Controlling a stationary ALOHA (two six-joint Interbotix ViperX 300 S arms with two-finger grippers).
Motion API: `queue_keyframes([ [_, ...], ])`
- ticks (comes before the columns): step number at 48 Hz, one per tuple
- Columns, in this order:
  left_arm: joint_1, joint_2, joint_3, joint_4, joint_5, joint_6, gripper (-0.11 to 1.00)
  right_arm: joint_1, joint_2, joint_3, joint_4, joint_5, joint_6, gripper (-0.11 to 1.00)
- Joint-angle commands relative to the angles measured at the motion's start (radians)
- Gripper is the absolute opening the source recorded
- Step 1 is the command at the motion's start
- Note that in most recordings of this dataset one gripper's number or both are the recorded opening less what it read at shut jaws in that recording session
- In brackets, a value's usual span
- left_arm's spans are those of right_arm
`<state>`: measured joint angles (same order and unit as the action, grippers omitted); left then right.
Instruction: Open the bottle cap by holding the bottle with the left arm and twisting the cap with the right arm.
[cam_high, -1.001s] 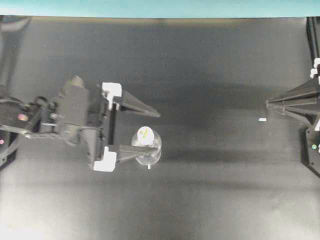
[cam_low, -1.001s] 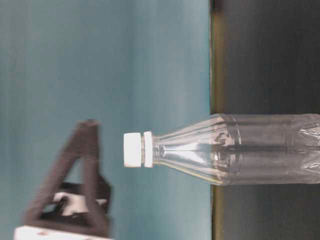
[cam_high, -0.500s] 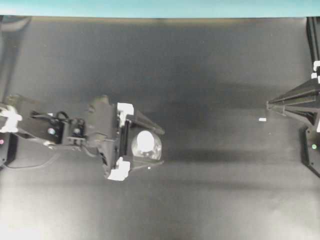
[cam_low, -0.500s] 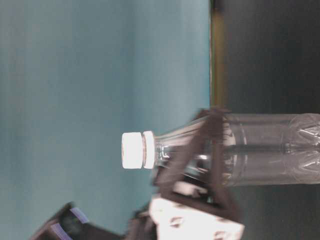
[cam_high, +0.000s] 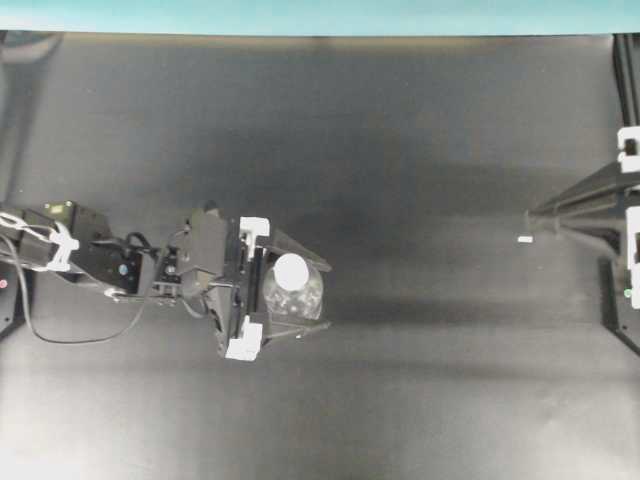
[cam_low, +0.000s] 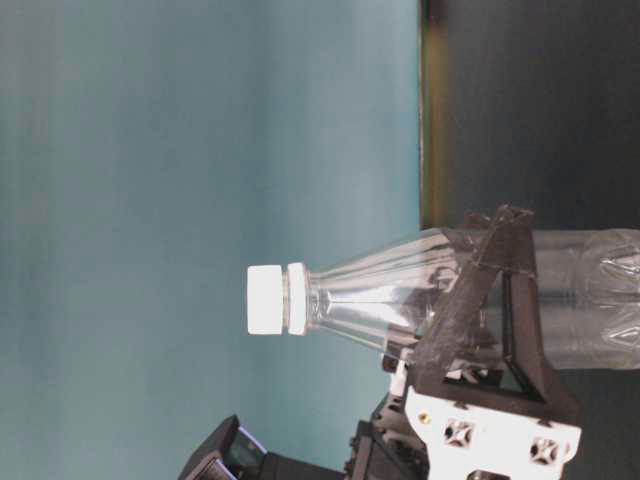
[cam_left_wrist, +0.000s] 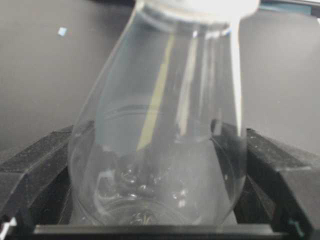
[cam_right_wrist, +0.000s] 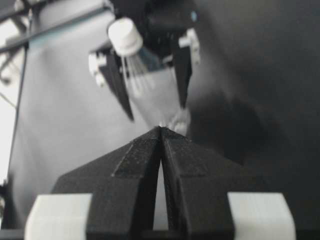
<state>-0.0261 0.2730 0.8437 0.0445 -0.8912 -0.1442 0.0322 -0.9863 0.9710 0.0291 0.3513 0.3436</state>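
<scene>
The clear bottle (cam_high: 303, 301) stands upright left of centre with its white cap (cam_high: 291, 270) on. My left gripper (cam_high: 326, 296) is low around the bottle's body, one finger at each side, still open. In the left wrist view the bottle (cam_left_wrist: 160, 150) fills the gap between both fingers (cam_left_wrist: 35, 165). The table-level view shows the cap (cam_low: 265, 299) free above the left gripper (cam_low: 500, 290). My right gripper (cam_high: 530, 213) is shut and empty at the far right, pointing at the bottle. Its wrist view shows its closed tips (cam_right_wrist: 160, 129), the bottle (cam_right_wrist: 150, 85) and cap (cam_right_wrist: 125, 36).
A small white scrap (cam_high: 524, 240) lies on the black table just below the right gripper's tip. A teal wall (cam_high: 320, 15) runs along the far edge. A loose black cable (cam_high: 80, 335) trails behind the left arm.
My left gripper dropped from above the bottle down around its body and its fingers stayed open at the sides. The right arm has barely moved.
</scene>
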Motion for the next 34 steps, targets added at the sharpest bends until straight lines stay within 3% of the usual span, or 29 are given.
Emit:
queue_keyframes([
  [1, -0.002, 0.028, 0.000, 0.002, 0.014, 0.000, 0.96, 0.020, 0.037, -0.052, 0.003, 0.035, 0.009, 0.00],
  [18, -0.008, 0.063, 0.002, 0.002, 0.078, 0.000, 0.96, 0.037, 0.115, -0.144, 0.012, 0.118, 0.011, 0.00],
  [25, -0.012, 0.064, -0.015, 0.002, 0.072, 0.000, 0.94, 0.052, 0.213, -0.236, 0.072, 0.206, 0.011, 0.00],
  [34, -0.015, 0.064, -0.028, 0.002, 0.075, 0.015, 0.84, 0.054, 0.399, -0.411, 0.160, 0.430, 0.040, 0.03],
])
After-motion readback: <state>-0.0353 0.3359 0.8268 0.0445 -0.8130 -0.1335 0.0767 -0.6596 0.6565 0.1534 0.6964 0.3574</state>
